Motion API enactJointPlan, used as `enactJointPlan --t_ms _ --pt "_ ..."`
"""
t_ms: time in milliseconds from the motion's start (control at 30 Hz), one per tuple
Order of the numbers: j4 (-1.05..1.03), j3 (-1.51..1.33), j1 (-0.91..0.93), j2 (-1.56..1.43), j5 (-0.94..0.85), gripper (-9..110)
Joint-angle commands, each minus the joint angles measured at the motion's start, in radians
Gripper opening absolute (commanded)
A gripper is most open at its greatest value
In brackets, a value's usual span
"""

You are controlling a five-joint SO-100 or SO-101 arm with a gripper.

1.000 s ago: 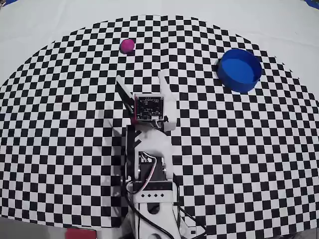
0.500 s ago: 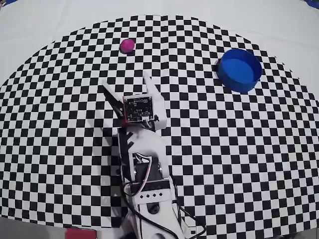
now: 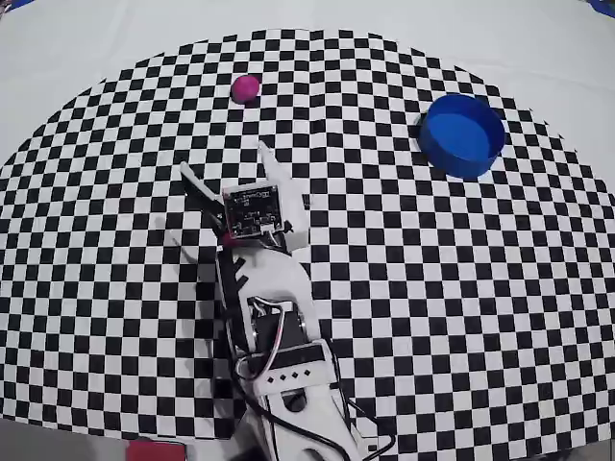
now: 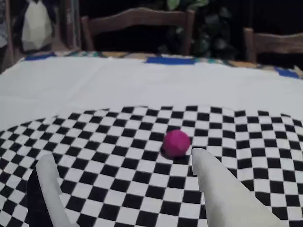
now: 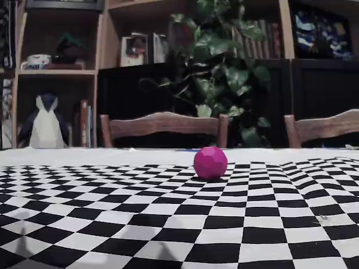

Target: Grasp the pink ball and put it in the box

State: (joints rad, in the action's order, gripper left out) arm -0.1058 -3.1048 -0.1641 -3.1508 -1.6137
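Observation:
The pink ball (image 3: 246, 88) lies on the checkered mat near its far edge; it also shows in the wrist view (image 4: 176, 142) and the fixed view (image 5: 211, 162). The blue round box (image 3: 461, 134) stands at the right of the mat in the overhead view; the other views do not show it. My gripper (image 3: 223, 159) is open and empty, a short way in front of the ball, its white fingers (image 4: 215, 184) spread wide. In the wrist view the gripper (image 4: 122, 159) points at the mat with the ball just beyond the right fingertip.
The checkered mat (image 3: 461, 288) lies on a white tablecloth (image 3: 86, 48). Wooden chairs (image 5: 162, 126), a plant and shelves stand behind the table. A red object (image 3: 154, 449) shows at the overhead view's bottom edge.

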Motion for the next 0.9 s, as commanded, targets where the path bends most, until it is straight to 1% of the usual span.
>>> enactJointPlan --t_ms 0,233,500,700,867 --pt "0.014 -0.008 -0.011 0.011 -0.009 34" --pt "0.015 -0.008 -0.006 0.012 -0.009 34" --pt "0.097 -0.003 -0.014 0.077 -0.009 34" --pt "0.176 0.009 -0.006 0.163 -0.009 34" --pt "0.181 0.086 -0.005 0.272 -0.009 34"
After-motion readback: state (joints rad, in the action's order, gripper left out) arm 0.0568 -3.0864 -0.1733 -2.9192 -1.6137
